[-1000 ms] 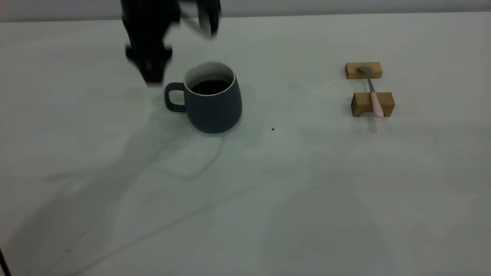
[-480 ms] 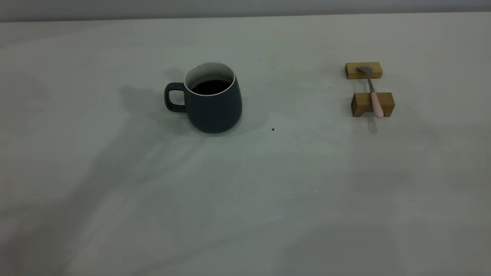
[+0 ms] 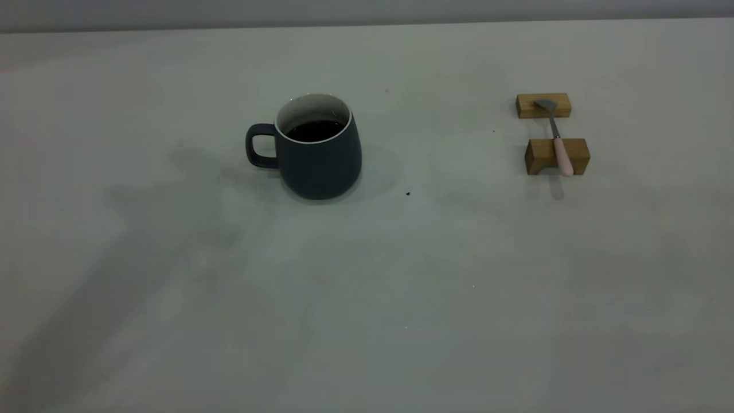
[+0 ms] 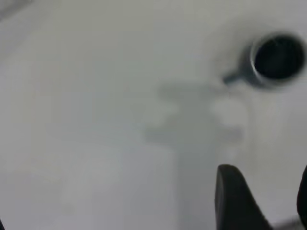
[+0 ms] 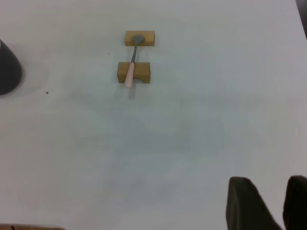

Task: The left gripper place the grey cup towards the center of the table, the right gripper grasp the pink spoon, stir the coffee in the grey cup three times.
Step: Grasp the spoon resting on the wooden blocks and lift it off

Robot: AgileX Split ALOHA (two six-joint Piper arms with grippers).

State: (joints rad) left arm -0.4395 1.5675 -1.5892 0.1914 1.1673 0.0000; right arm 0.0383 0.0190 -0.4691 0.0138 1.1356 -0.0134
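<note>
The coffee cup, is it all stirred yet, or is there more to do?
Not yet. The grey cup already stands alone near the middle of the table, coffee inside. Nothing is in hand: the left gripper hangs above, away from it. The pink spoon lies untouched on two wooden blocks, so grabbing and stirring remain.

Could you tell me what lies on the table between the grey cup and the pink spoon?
Only bare table with a tiny dark speck near the grey cup; nothing else before the pink spoon, per the exterior view.
</note>
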